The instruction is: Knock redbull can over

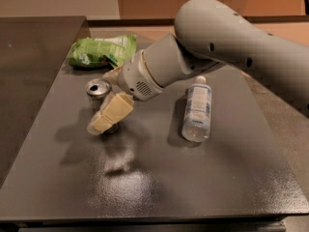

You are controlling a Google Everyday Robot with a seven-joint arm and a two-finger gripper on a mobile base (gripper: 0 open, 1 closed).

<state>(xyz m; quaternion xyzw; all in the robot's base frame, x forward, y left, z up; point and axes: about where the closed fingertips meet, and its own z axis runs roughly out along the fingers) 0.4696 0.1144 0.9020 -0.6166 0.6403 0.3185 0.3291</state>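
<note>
The redbull can (97, 89) is a slim silver can with a pull-tab top. It stands at the left middle of the dark table (193, 178). Only its top and a bit of its base show. My cream-coloured gripper (108, 115) reaches down from the grey arm (217, 42) and lies right across the front of the can's body, touching or nearly touching it. The can looks upright or only slightly tilted.
A clear plastic water bottle (197, 109) with a white cap lies on the table right of the gripper. A green snack bag (101, 50) lies at the back left, behind the can. A lower dark surface (29, 57) lies to the left.
</note>
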